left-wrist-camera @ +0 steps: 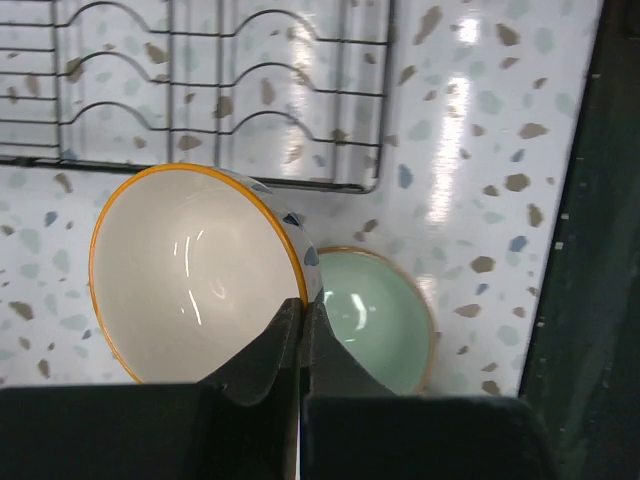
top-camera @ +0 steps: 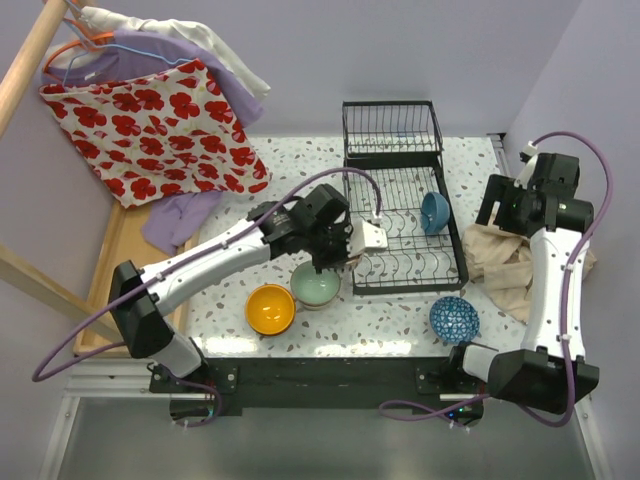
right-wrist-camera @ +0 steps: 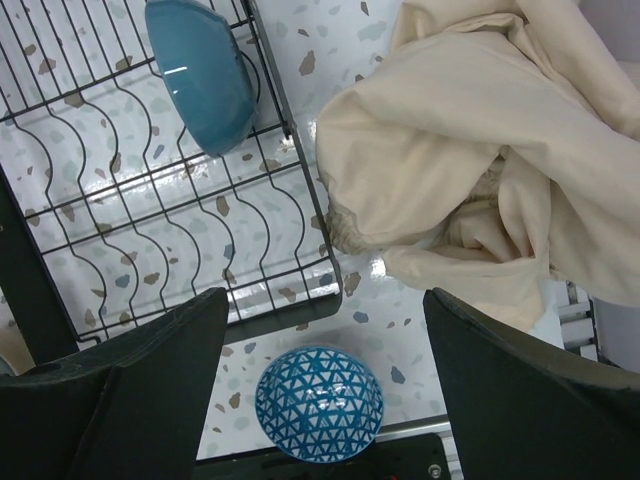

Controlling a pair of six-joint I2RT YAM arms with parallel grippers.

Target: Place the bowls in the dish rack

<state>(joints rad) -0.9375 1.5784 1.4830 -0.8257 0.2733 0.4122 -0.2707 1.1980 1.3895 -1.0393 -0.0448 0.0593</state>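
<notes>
The left hand [left-wrist-camera: 303,305], fingers pressed together on the rim of a cream bowl with an orange rim [left-wrist-camera: 190,270], holds it tilted on edge just off the near-left side of the dish rack [top-camera: 400,190] and above a pale green bowl [top-camera: 316,286] on the counter [top-camera: 300,165]; the step in hand appears to be carrying this bowl over to the rack; the next move likely calls for lifting it over the rack's near rail and lowering it, on edge, between two free tines before the pinch is let go; the right hand [right-wrist-camera: 322,300] hangs spread wide and empty over the rack's near-right corner; five bowls are in sight: one plain blue bowl [top-camera: 435,212] propped in the rack's right side, one in the left hand, and three on the counter near the rack, the pale green one, an orange-yellow bowl [top-camera: 270,308] and a blue-white patterned bowl [top-camera: 454,319]; one cream cloth [top-camera: 500,262] lies to the rack's right.
</notes>
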